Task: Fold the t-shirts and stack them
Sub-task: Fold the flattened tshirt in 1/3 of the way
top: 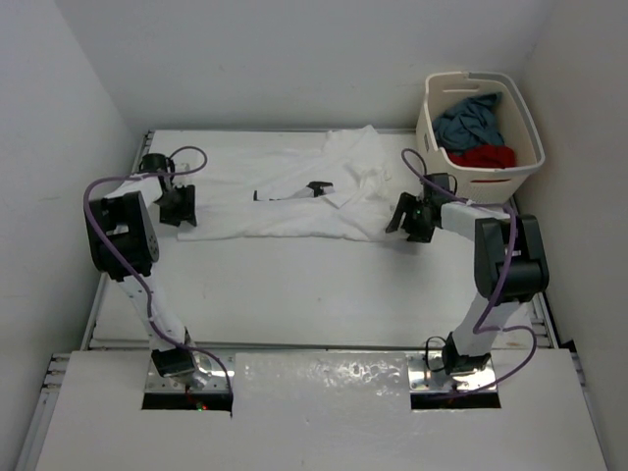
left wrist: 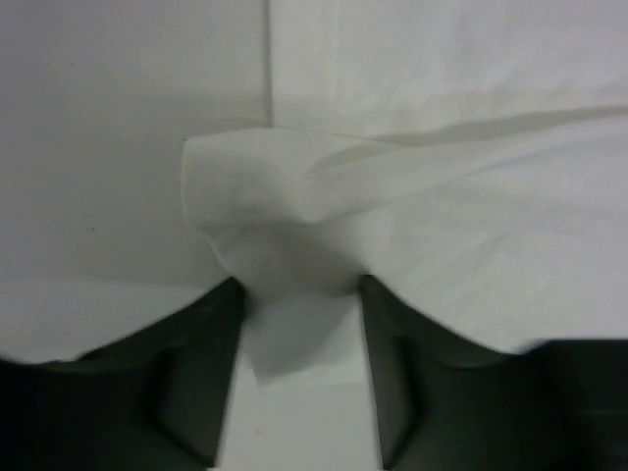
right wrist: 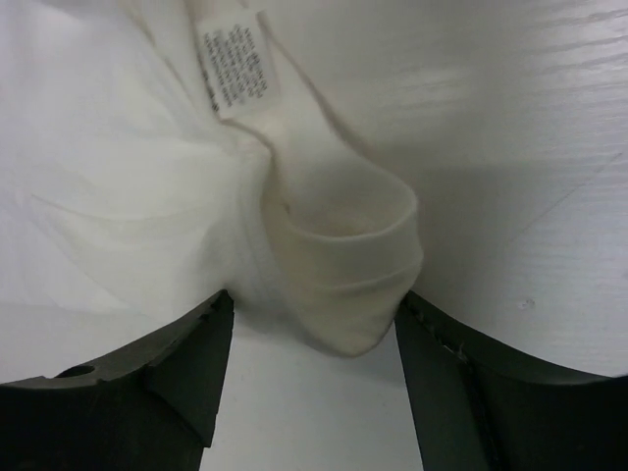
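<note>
White walls closed in a pale table [top: 294, 294], seen from above. Across its far part a white t-shirt [top: 294, 214] with black markings [top: 319, 186] was spread out flat but rumpled, lying just left of a cream laundry basket [top: 530, 128] set in the far right corner. Inside the basket, a slate blue-grey t-shirt [top: 469, 120] was heaped toward the back and a bright red t-shirt [top: 486, 157] toward the front.

At the shirt's end farthest from the basket, the left gripper [top: 179, 211] was placed at the edge of the cloth. Its jaws were held apart, with a bunched corner of white cloth caught between the dark fingers [left wrist: 196, 392]. At the end nearest the basket, just in front of it, the right gripper [top: 407, 221] was placed on the shirt. Its jaws were also apart, and a rolled hem was seen between them, nearer one finger than the other, with a printed care label [right wrist: 234, 64] beyond.
</note>
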Controlling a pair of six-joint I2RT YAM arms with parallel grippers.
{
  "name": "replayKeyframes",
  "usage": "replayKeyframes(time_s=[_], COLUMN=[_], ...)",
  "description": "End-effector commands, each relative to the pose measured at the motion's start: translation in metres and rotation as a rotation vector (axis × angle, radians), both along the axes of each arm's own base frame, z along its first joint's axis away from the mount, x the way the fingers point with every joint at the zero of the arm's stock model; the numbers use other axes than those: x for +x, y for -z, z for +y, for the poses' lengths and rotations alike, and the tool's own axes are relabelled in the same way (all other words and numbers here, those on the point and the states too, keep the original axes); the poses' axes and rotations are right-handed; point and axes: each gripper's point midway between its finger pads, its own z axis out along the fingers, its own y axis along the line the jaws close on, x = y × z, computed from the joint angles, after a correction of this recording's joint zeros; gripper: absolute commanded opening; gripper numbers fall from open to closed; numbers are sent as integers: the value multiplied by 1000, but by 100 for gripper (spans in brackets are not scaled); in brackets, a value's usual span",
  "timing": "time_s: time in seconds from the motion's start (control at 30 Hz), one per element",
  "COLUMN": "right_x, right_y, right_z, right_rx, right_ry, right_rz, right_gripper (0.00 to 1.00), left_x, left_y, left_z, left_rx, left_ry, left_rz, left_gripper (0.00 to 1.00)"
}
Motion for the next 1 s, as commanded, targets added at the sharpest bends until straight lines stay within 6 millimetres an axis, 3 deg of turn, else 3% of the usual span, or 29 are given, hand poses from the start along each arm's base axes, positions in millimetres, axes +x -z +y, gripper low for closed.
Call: replayKeyframes(time_s=[0.0,0.03,0.07,0.1,0.13,0.2,0.33,0.5,0.53,0.6,0.63,0.7,0.73,0.87,0.9,0.97], right_x=[15,13,11,11,9,-1,-25,-83,-104,-125,-147,-160,-181,-210,-214,-217], right_y=[6,11,14,16,19,22,15,7,13,8,16,11,19,23,23,20], right_z=[-11,-15,-17,-20,-22,-27,-31,-38,-39,-41,-42,-41,-40,-40,-40,-43], right_rx=[30,29,28,27,22,1,-41,-94,-100,-110,-111,-98,-96,-91,-89,-104], right_ry=[107,127,134,145,151,158,105,53,52,72,78,109,113,140,148,150], right_rz=[-48,-33,-24,-17,-7,21,48,157,199,203,242,225,267,282,276,277], right_gripper=[65,57,50,42,16,0,0,0,0,0,0,0,0,0,12,45], left_x=[8,7,8,7,7,7,-7,-60,-78,-96,-114,-136,-157,-189,-195,-198], left_y=[13,16,17,18,19,14,-3,-30,-25,-37,-30,-32,-24,-14,-13,-13], left_z=[-7,-8,-8,-8,-7,-4,12,50,52,60,59,61,60,58,57,59], left_rx=[-48,-53,-52,-52,-47,-27,72,251,280,356,367,399,402,411,405,405], left_ry=[7,9,10,11,16,19,92,121,156,165,196,209,233,258,261,255], left_rz=[-3,5,4,5,5,3,-3,76,119,135,180,231,299,389,414,448], left_gripper=[38,25,1,0,0,0,0,0,0,0,0,0,0,0,16,49])
